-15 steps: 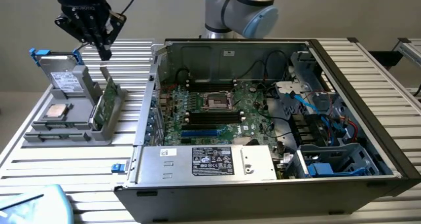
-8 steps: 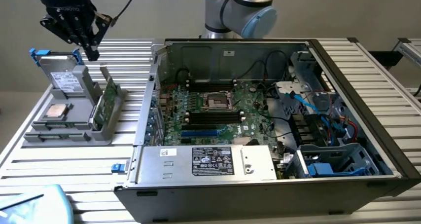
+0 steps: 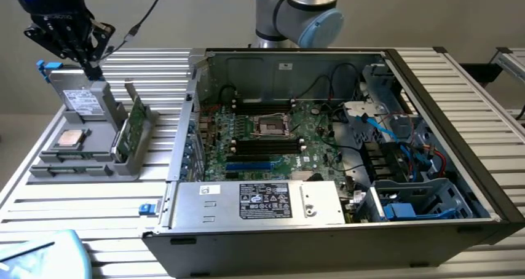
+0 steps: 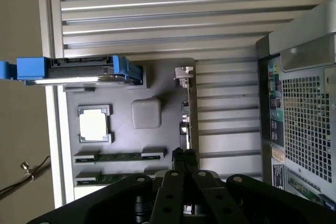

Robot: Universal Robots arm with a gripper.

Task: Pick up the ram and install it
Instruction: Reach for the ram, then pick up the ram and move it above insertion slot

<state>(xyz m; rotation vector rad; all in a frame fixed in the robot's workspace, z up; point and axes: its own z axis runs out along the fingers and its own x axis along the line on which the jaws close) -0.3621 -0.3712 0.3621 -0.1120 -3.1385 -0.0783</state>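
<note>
At the exterior view's far left, the gripper (image 3: 93, 70) hung high above the back end of the grey tray (image 3: 49, 171); its black body was tilted so that the fingers pointed down and a little toward the exterior view's right; the fingers were pressed together tip to tip with nothing pinched between them; a dark cable (image 3: 144, 18) ran up from the wrist. In the wrist view the closed tips lined up with the thin edge of the green card (image 3: 131, 128), which stood upright along the tray's side nearest the case. Below the gripper the tray lay on the slatted table (image 3: 98, 211); an upright hard drive (image 3: 82, 99) stood at its back end; the square silver processor (image 3: 70, 139) rested flat in its pocket; nearer the front the ram (image 4: 119, 156) sat on edge in a long slot between two grey clips, untouched and well apart from the fingertips; a second stick (image 4: 102, 177) sat in the slot just beside it. Further right stood the open computer case (image 3: 246, 67) with its motherboard (image 3: 271, 137) exposed; behind the case rose the arm (image 3: 299, 11), its pale blue joint facing toward the exterior view's right.
</note>
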